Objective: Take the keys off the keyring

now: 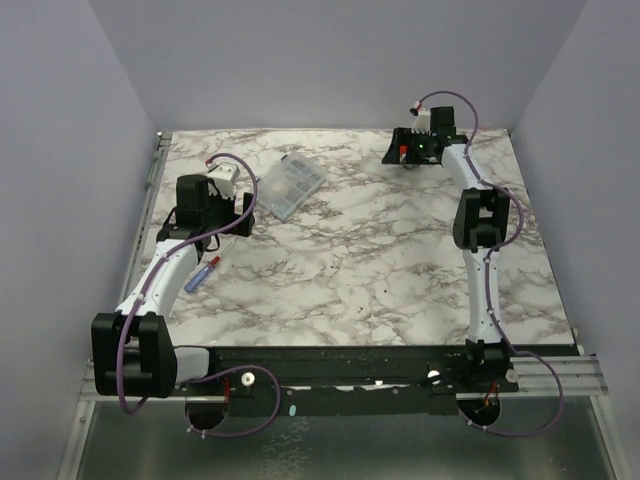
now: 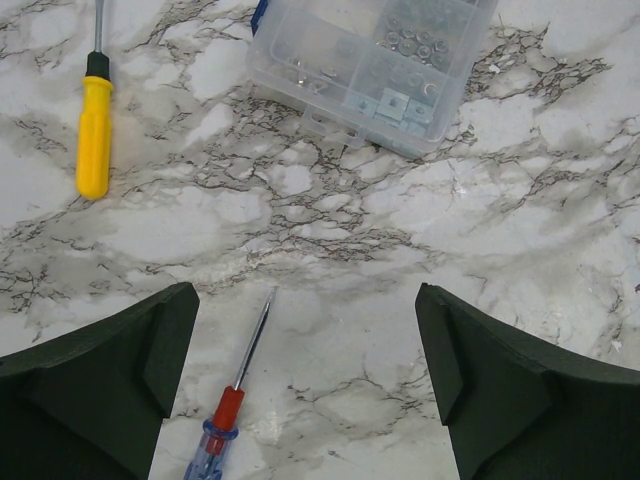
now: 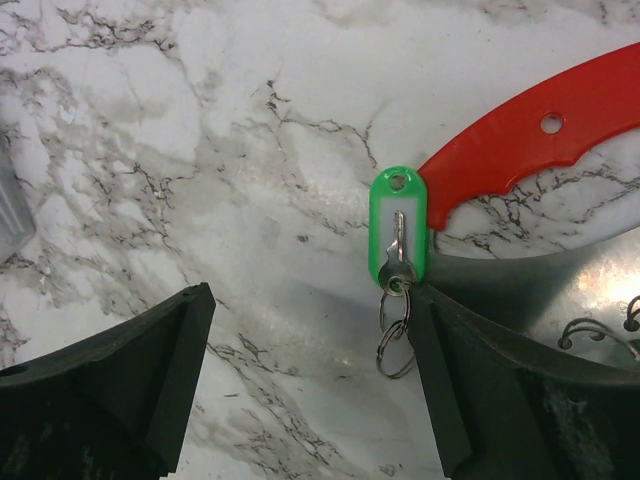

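Observation:
In the right wrist view a small silver key lies on its green tag (image 3: 399,225). It hangs on the keyring (image 3: 395,335), thin silvery loops joined near a curved red fob (image 3: 530,140). My right gripper (image 3: 312,300) is open low over the marble. The loops lie just inside its right finger (image 3: 470,380), touching or nearly so. More wire loops (image 3: 600,335) peek out beyond that finger, and other keys are hidden. From above, the right gripper (image 1: 408,155) is at the far right of the table. My left gripper (image 2: 307,295) is open and holds nothing.
A red-and-blue pen-like screwdriver (image 2: 232,410) lies between the left fingers, near the left one. A yellow-handled screwdriver (image 2: 93,135) lies at the far left. A clear plastic box (image 2: 372,60) of small parts sits ahead of the left gripper, seen from above as the box (image 1: 291,185).

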Controlling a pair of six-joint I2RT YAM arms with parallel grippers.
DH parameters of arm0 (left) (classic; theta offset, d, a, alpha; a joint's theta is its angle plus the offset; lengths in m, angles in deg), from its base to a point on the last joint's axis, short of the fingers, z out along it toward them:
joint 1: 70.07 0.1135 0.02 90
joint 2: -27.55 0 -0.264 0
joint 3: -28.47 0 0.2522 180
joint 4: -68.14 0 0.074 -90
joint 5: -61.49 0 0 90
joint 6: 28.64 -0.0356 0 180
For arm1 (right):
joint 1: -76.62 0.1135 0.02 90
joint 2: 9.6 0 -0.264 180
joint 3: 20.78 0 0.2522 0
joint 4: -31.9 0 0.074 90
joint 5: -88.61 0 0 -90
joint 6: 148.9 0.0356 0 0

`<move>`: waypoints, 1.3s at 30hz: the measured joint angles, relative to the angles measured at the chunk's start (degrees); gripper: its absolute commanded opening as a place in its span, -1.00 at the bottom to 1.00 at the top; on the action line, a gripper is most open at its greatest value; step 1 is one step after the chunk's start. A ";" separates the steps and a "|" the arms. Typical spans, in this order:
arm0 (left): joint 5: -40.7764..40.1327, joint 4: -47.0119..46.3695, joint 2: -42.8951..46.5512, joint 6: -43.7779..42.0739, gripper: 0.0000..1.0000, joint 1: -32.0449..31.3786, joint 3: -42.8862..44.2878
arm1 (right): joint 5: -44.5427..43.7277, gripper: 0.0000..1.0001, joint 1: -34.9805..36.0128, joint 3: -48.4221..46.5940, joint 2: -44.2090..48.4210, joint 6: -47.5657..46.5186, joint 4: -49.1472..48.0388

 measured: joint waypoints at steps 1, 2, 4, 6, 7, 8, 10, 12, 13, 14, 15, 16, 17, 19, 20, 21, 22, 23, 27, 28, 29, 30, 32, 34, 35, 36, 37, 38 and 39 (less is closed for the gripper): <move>0.04 0.02 0.00 -0.02 0.98 0.00 0.00 | 0.44 0.67 0.00 0.33 0.04 0.26 -0.11; 0.07 0.02 0.02 -0.02 0.98 0.00 0.00 | 0.94 0.64 0.00 0.76 0.24 0.55 -0.15; 0.09 0.02 0.02 -0.02 0.98 0.00 0.00 | 2.08 0.58 -0.02 2.29 1.01 0.90 -0.24; 0.11 0.02 0.09 -0.02 0.98 0.00 0.00 | 2.99 0.54 -0.13 5.27 2.58 1.03 -0.59; 0.11 0.02 0.11 -0.02 0.98 0.00 0.00 | 3.56 0.53 -0.22 7.15 3.61 1.18 -0.79; 0.13 0.04 0.20 -0.02 0.98 0.00 0.00 | 4.15 0.52 -0.28 9.31 4.85 1.38 -1.01; 0.24 0.04 0.39 -0.02 0.98 0.00 0.00 | 5.70 0.50 -0.39 14.32 7.65 1.84 -1.27; 0.52 0.04 0.72 -0.02 0.98 0.00 -0.02 | 7.61 0.50 -0.35 20.15 10.78 2.34 -1.40; 0.72 0.04 0.94 -0.04 0.98 0.00 -0.02 | 8.72 0.50 -0.26 23.34 12.48 2.45 -1.66; 0.92 0.04 1.07 -0.04 0.98 0.00 -0.02 | 9.64 0.50 -0.07 27.02 14.53 2.58 -2.32; 1.07 0.02 1.14 -0.04 0.98 0.00 -0.02 | 10.64 0.50 0.20 30.93 16.87 2.84 -2.75; 1.31 0.04 1.16 -0.02 0.98 0.00 -0.02 | 11.69 0.51 0.63 34.69 19.06 3.02 -3.04; 1.57 0.07 1.16 -0.02 0.98 0.00 -0.04 | 12.48 0.50 1.20 38.16 21.07 3.32 -3.61; 2.23 0.11 1.16 0.00 0.98 0.00 -0.02 | 14.69 0.50 2.86 44.89 24.70 4.09 -4.66; 2.62 0.09 1.16 0.02 0.97 0.00 -0.02 | 15.69 0.50 3.96 48.02 26.34 4.42 -5.60; 3.19 0.09 1.16 0.02 0.98 0.00 -0.02 | 16.81 0.50 5.22 50.88 27.80 4.70 -6.27; 3.82 0.15 1.16 0.04 0.98 0.00 -0.02 | 17.94 0.50 6.67 53.59 29.20 4.98 -6.88; 4.31 0.15 1.16 0.07 0.98 0.00 -0.02 | 19.65 0.50 8.37 57.51 31.28 5.07 -7.39; 7.76 0.31 1.16 0.35 0.98 -0.02 -0.02 | 22.58 0.51 15.56 62.93 34.56 4.70 -8.17; 8.90 0.37 1.11 0.52 0.98 -0.02 -0.02 | 23.69 0.52 17.09 64.46 35.54 4.50 -8.15; 9.70 0.44 1.09 0.70 0.98 -0.02 0.02 | 25.00 0.52 18.60 65.48 36.28 4.24 -7.85; 10.86 0.52 0.96 0.90 0.98 -0.02 0.11 | 26.10 0.52 19.67 65.88 36.83 3.67 -7.02; 12.76 0.70 0.59 1.20 0.98 -0.02 0.57 | 27.08 0.52 20.37 65.75 38.23 1.86 -5.42; 15.45 0.74 -0.02 1.51 0.98 -0.04 1.42 | 26.88 0.50 19.76 65.75 40.89 -0.37 -4.13; 16.85 0.72 -0.24 1.55 0.98 -0.09 1.77 | 26.60 0.47 19.37 65.88 42.53 -1.05 -3.93; 18.80 0.74 -0.52 1.62 0.98 -0.24 2.34 | 26.05 0.43 19.06 66.23 44.44 -1.68 -4.04; 19.87 0.66 -0.66 1.66 0.98 -0.52 2.64 | 25.24 0.39 18.78 66.84 46.58 -2.12 -4.24; 20.72 0.46 -0.74 1.79 0.98 -0.96 2.84 | 24.13 0.33 18.56 67.65 48.72 -2.32 -4.63; 21.49 0.24 -0.85 1.95 0.98 -1.88 3.02 | 22.60 0.28 18.32 68.54 50.69 -2.49 -5.16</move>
